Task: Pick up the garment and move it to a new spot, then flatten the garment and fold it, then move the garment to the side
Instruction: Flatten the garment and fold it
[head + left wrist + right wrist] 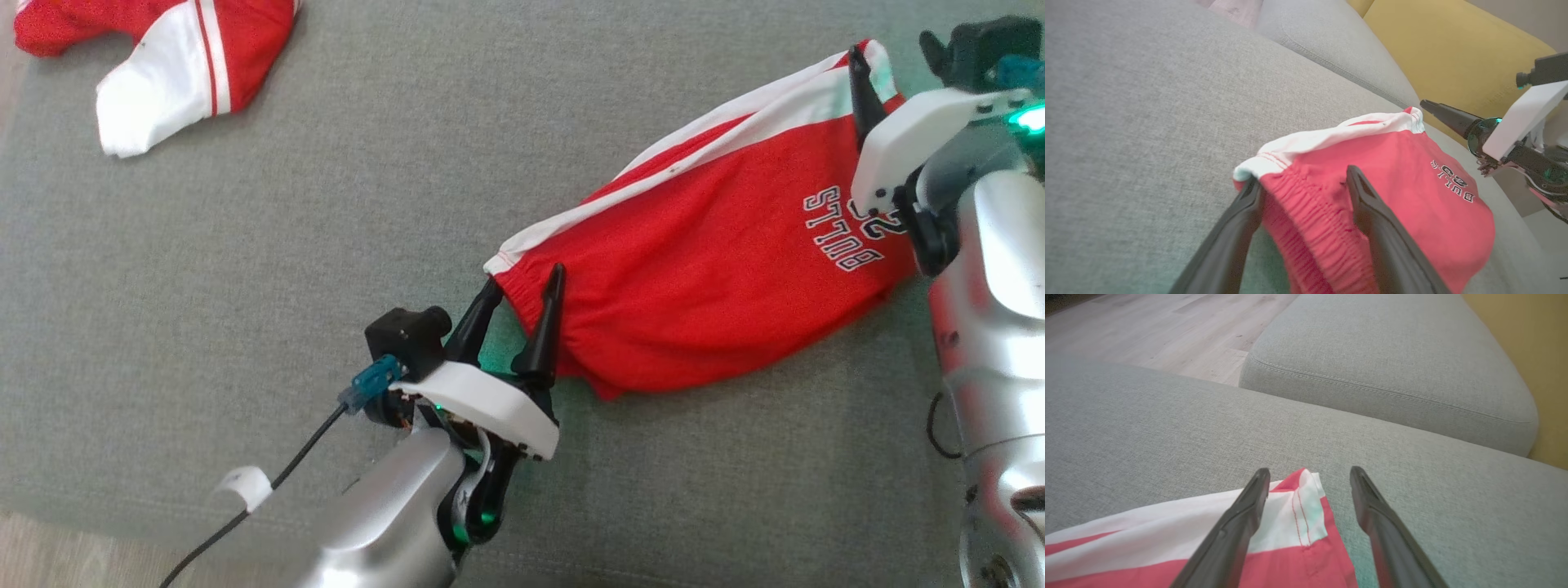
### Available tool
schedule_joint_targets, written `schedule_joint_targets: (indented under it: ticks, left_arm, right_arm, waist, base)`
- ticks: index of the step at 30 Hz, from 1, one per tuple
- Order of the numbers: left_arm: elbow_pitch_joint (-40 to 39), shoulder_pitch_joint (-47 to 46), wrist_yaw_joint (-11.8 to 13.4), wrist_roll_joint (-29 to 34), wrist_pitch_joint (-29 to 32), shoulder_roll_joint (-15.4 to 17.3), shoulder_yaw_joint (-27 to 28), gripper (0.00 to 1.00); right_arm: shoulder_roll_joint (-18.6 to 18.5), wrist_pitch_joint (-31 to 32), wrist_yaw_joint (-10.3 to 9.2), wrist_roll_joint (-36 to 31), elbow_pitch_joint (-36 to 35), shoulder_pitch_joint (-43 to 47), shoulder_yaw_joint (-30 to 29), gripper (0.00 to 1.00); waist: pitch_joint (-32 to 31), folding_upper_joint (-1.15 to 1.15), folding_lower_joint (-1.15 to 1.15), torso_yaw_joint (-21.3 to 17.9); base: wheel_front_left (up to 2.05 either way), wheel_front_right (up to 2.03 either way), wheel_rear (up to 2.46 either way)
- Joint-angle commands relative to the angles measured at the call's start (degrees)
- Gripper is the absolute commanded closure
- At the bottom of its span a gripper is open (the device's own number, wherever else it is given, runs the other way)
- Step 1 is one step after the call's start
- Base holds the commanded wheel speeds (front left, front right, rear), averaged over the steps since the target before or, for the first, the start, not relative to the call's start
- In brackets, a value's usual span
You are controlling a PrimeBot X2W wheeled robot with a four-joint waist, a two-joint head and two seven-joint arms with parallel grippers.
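Note:
The garment [702, 269] is a pair of red shorts with a white side stripe and a "BULLS" print. It lies stretched out on the grey sofa cushion [286, 245]. My left gripper [525, 278] stands open at the elastic waistband end. In the left wrist view the bunched waistband [1306, 208] sits between the spread fingers of the left gripper [1303, 177]. My right gripper [867, 73] is at the far hem corner. In the right wrist view the right gripper [1310, 471] is open over the white hem corner [1302, 514], which lies flat on the cushion.
A second red and white garment [163, 57] lies at the far left of the cushion. A yellow backrest [1453, 53] rises behind the seat. Another grey cushion [1392, 363] adjoins it, with wooden floor [1147, 330] beyond. A black cable [302, 457] trails from my left wrist.

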Motion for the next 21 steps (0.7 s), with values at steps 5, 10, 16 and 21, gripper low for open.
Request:
schedule_joint_targets:
  ticks: [5,10,16,21]
  left_arm:
    - [-1.9,0.5,1.5,2.2,-0.7,3.2,0.0,0.00]
    - [-4.9,4.0,2.9,2.5,0.4,6.6,-0.8,0.00]
    - [-10.4,8.7,5.5,2.2,1.3,11.2,-0.3,0.00]
    - [-14.2,11.1,8.6,3.5,0.3,15.5,1.4,0.00]
  right_arm:
    - [0.9,-2.9,0.22,1.7,1.8,-1.6,1.9,0.00]
    - [0.5,-4.3,0.22,3.7,4.6,-0.7,3.4,0.00]
    - [-1.2,-3.6,0.22,6.6,7.6,1.4,4.3,0.00]
    - [-3.1,-1.2,0.22,8.6,10.0,3.0,4.2,0.00]
  waist:
    - [-3.0,0.00,0.00,-1.4]
    - [-6.3,0.00,0.00,-2.1]
    - [-9.9,0.00,0.00,-1.7]
    - [-10.7,0.00,0.00,-0.7]
  base:
    - [0.00,0.00,0.00]
    - [0.00,0.00,0.00]
    - [0.00,0.00,0.00]
    - [0.00,0.00,0.00]
